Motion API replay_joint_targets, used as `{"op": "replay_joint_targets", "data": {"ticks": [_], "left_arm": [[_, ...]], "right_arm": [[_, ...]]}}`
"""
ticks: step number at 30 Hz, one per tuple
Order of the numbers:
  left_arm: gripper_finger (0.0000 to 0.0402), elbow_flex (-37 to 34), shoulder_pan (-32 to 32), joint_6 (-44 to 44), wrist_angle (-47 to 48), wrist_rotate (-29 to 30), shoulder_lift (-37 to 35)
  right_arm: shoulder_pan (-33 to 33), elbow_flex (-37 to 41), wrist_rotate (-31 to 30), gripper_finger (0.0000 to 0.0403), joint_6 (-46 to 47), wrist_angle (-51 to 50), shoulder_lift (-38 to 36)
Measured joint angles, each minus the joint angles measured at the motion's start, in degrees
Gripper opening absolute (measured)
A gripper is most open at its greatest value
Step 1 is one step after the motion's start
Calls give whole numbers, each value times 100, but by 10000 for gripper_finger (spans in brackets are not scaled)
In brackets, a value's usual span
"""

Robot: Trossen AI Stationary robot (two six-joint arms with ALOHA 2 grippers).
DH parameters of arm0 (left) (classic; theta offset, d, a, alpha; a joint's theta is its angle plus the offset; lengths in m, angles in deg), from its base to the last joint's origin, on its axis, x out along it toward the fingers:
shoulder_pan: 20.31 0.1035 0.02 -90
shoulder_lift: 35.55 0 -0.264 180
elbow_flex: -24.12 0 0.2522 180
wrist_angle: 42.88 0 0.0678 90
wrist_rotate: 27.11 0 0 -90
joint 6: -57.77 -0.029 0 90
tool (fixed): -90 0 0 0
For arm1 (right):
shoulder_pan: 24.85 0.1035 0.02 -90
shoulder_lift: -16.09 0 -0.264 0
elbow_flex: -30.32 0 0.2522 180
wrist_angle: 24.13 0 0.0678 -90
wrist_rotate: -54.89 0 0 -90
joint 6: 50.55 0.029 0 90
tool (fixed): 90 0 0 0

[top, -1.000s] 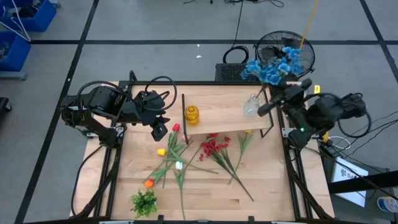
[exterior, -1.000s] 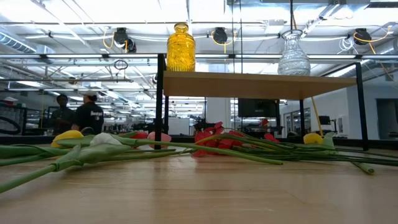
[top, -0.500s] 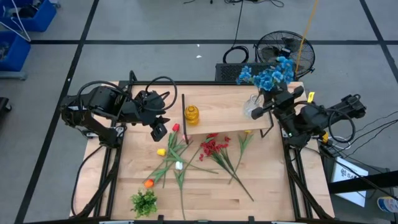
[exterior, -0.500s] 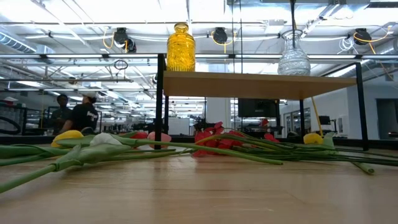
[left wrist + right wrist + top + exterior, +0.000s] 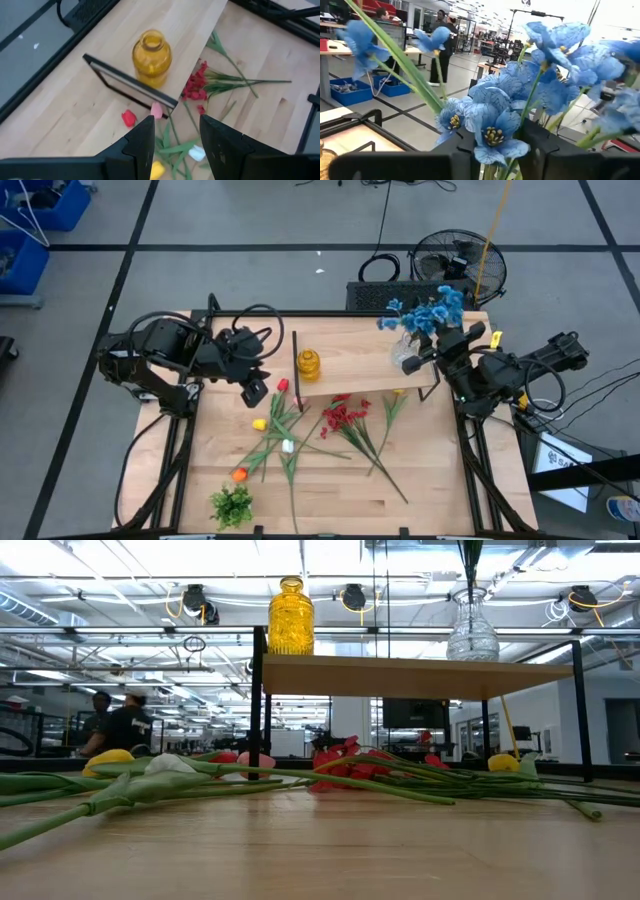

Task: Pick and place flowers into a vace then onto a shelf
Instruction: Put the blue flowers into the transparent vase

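Blue flowers [image 5: 428,310] standing in the clear vase [image 5: 404,352] at the shelf's [image 5: 360,365] right end.
Right hand [image 5: 437,348] just beside the vase, at the stems below the blooms; fingers slightly parted around the stems, grip on them impossible to tell. Left hand [image 5: 256,388] hanging near the desk's [image 5: 330,490] left edge, fingers apart, holding nothing, with tulips [image 5: 275,425] and red berry spray [image 5: 344,415] on the desk in front of the shelf. Yellow vase [image 5: 308,364] at the shelf's left end.
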Motion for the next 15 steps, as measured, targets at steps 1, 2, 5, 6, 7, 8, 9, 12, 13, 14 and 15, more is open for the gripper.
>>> {"op": "replay_joint_targets", "data": {"ticks": [1, 2, 5, 6, 7, 8, 9, 12, 13, 14, 15], "left_arm": [[161, 0, 0, 70, 62, 0, 0], [161, 0, 0, 119, 119, 0, 0], [161, 0, 0, 221, 175, 0, 1], [161, 0, 0, 220, 172, 2, 0], [161, 0, 0, 218, 172, 2, 0], [161, 0, 0, 217, 173, 2, 0], [161, 0, 0, 217, 172, 2, 0], [161, 0, 0, 217, 172, 2, 0], [161, 0, 0, 217, 172, 4, 0], [161, 0, 0, 215, 172, 10, 0], [161, 0, 0, 215, 172, 19, 0]], "right_arm": [[2, 0, -108, 102, -2, -3, 1], [12, 0, -162, 107, -19, -3, -1], [75, 0, -160, 124, -220, 136, -3], [100, 0, -157, 130, -345, 218, 1], [124, 0, -160, 136, -448, 313, 1], [137, 0, -159, 143, -517, 434, -1], [138, 0, -160, 150, -581, 548, -1], [136, 0, -162, 170, -717, 688, -5], [136, 0, -162, 177, -795, 688, -4], [136, 0, -162, 183, -924, 702, -1], [136, 0, -162, 188, -1081, 776, -1]]}}
